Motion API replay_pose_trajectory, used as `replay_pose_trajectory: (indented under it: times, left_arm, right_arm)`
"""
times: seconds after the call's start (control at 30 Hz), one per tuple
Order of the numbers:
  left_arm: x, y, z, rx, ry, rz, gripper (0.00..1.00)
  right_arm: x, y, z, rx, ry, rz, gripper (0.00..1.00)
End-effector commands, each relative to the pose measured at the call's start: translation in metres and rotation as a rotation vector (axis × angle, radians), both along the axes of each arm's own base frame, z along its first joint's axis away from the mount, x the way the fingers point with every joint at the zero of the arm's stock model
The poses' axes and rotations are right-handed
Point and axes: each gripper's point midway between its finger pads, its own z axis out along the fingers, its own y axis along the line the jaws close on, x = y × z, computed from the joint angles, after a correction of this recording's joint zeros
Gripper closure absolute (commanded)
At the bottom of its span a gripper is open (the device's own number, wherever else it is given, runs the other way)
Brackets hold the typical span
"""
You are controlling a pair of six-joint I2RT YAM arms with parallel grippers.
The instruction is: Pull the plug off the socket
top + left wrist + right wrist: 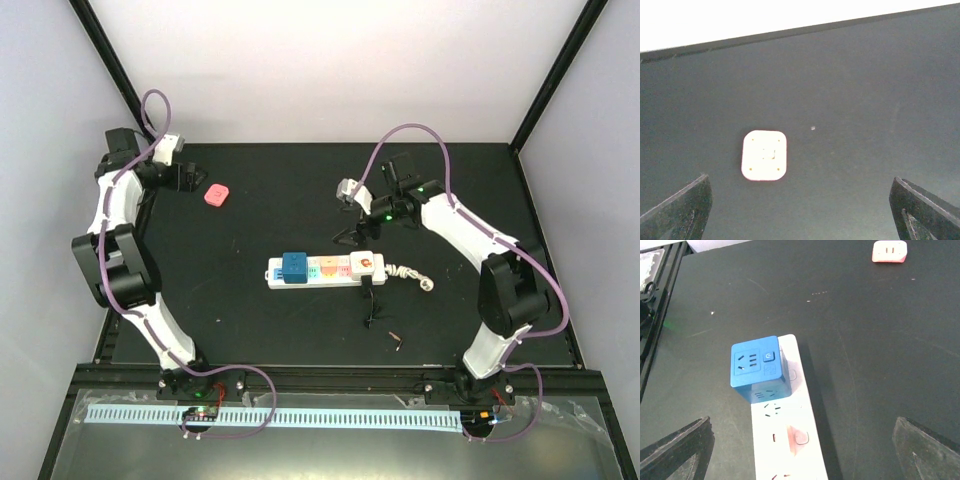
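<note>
1 pink plug lies nr L gripper, off socket.

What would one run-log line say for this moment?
left gripper open near loose pink plug | right gripper open near socket | blue cube plugged into socket

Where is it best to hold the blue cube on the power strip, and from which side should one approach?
Grip the blue cube by two opposite flat side walls, coming from straight above. It stands proud of the flat strip at one end, so its walls are free, and an upward pull probably suits it.
</note>
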Motion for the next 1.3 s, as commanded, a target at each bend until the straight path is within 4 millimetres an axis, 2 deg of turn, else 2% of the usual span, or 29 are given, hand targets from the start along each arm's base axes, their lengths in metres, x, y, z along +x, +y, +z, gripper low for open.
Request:
replay_pose_trajectory:
  times: [0.0,0.2,0.4,0.6,0.97,1.27]
  left_arm:
    - [-0.012,-0.039,0.052,0.002,-0.2,-0.25,0.01]
    - [-0.046,-0.088,0.059,-0.024,-0.252,-0.466,0.01]
    - [-0.09,-0.146,0.026,0.05,-0.255,-0.679,0.01]
    - [-0.157,-0.205,-0.016,0.079,-0.207,-0.948,0.01]
    - [-0.201,-0.24,-0.052,0.126,-0.289,-1.123,0.01]
    - [-0.204,-0.259,-0.07,0.17,-0.305,-1.183,0.01]
  right_arm:
    - [-0.008,-0.007,0.013,-0.024,-0.115,0.066,0.0]
    - [-0.023,-0.006,-0.018,-0.116,-0.154,0.125,0.0]
    - [-0.03,0.007,-0.046,-0.208,-0.208,0.147,0.0]
    - [-0.037,0.019,-0.059,-0.228,-0.2,0.185,0.01]
    - [-0.035,0.026,-0.087,-0.254,-0.162,0.202,0.2]
    - [-0.042,0.034,-0.106,-0.305,-0.15,0.222,0.31]
